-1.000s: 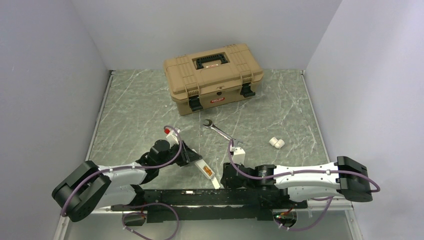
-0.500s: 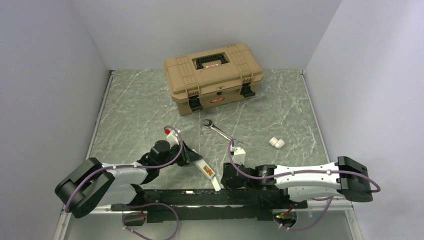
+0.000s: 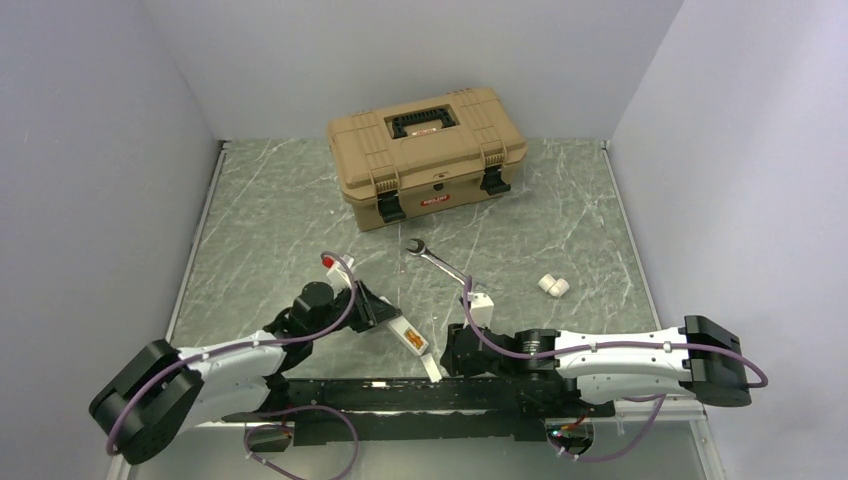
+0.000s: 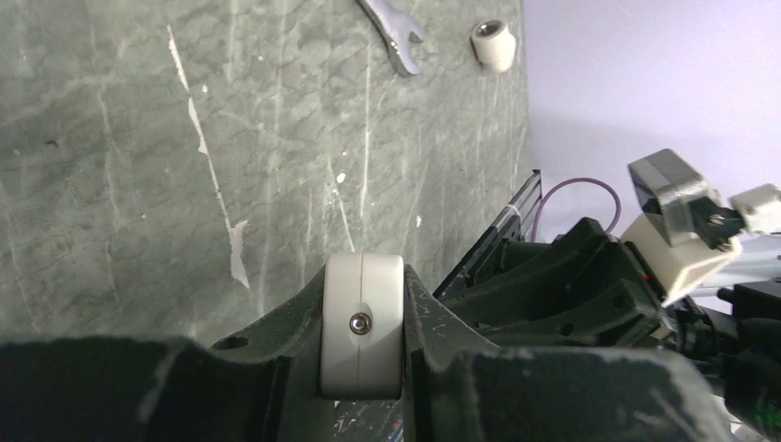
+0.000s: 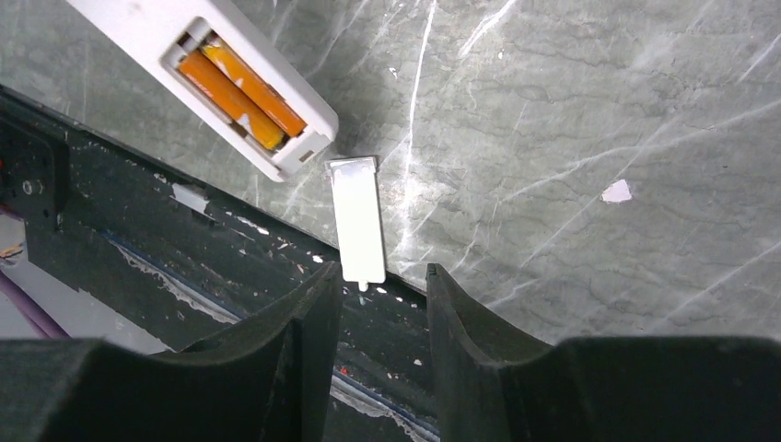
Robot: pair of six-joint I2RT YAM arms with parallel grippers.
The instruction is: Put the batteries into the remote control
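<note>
Remote control (image 5: pixel 207 83), upper end out of frame

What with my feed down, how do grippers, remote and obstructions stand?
Left gripper shut on remote control, two orange batteries seated. Right gripper open, near loose battery cover. Wrench lies apart.

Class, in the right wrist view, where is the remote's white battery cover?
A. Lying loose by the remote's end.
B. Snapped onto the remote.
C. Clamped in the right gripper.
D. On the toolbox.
A: the battery cover lies flat just past the end of the remote control, whose compartment stands open.
</note>
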